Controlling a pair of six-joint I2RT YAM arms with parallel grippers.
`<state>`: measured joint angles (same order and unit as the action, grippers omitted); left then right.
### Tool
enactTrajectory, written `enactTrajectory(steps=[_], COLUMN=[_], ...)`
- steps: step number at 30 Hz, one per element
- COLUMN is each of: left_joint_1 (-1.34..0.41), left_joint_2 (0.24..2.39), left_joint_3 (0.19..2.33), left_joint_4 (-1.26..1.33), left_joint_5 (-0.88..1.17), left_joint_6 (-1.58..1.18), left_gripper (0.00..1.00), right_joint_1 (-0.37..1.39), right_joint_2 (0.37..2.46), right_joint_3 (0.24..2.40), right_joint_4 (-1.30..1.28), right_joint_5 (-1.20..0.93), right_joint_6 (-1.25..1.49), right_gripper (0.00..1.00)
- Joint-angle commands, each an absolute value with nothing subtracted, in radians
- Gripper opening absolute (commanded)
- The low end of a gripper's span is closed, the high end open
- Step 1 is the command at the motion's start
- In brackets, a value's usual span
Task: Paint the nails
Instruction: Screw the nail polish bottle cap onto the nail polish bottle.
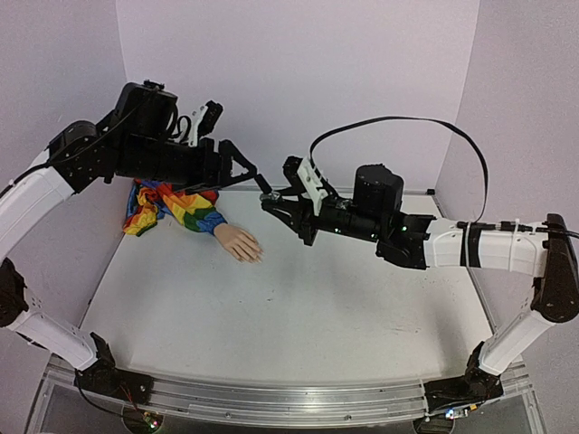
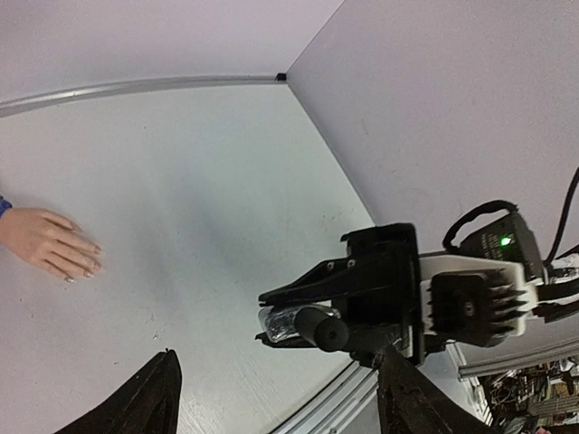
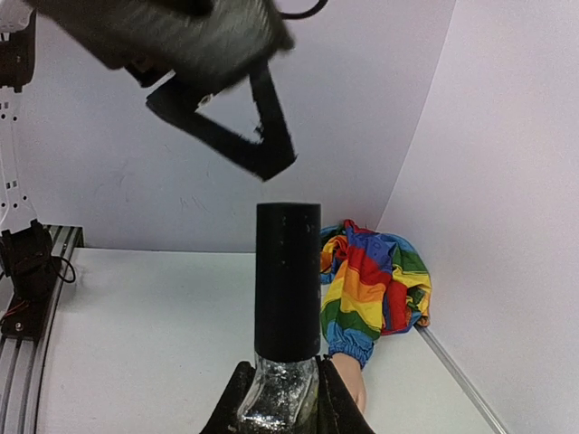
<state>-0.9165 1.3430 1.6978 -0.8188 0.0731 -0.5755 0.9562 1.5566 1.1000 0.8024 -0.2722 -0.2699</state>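
The pale fake hand lies flat on the white table, with its rainbow sleeve bunched at the back left. Its nails face right in the left wrist view. My right gripper is shut on a small glittery polish bottle with a tall black cap, held in the air above and right of the hand. My left gripper is open, and its fingers are spread just short of the cap without touching it. The bottle hides most of the hand in the right wrist view.
Lilac walls close in the table at the back and on both sides. The table's metal front rail runs along the near edge between the two arm bases. A black cable loops above the right arm.
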Motion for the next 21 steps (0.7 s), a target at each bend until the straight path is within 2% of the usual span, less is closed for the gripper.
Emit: enactTrajectory(steps=[1, 9, 16, 21], left_joint_1=[-0.932, -0.951, -0.958, -0.96], left_joint_2=[1.395, 1.43, 1.453, 1.476], left_joint_3=[1.76, 1.762, 1.771, 1.785], left_joint_4=[-0.889, -0.847, -0.804, -0.801], left_joint_5=[0.095, 0.024, 0.011, 0.018], left_joint_6=[-0.555, -0.505, -0.492, -0.483], left_gripper=[0.75, 0.71, 0.58, 0.45], right_joint_1=[0.955, 0.956, 0.958, 0.96], right_joint_2=[1.558, 1.581, 1.592, 1.591], right_joint_3=[1.148, 1.164, 1.167, 1.165], right_joint_4=[0.864, 0.862, 0.862, 0.862], right_joint_5=[-0.251, -0.25, -0.245, -0.246], right_joint_6=[-0.261, -0.263, -0.261, -0.261], right_gripper=[0.0, 0.0, 0.0, 0.0])
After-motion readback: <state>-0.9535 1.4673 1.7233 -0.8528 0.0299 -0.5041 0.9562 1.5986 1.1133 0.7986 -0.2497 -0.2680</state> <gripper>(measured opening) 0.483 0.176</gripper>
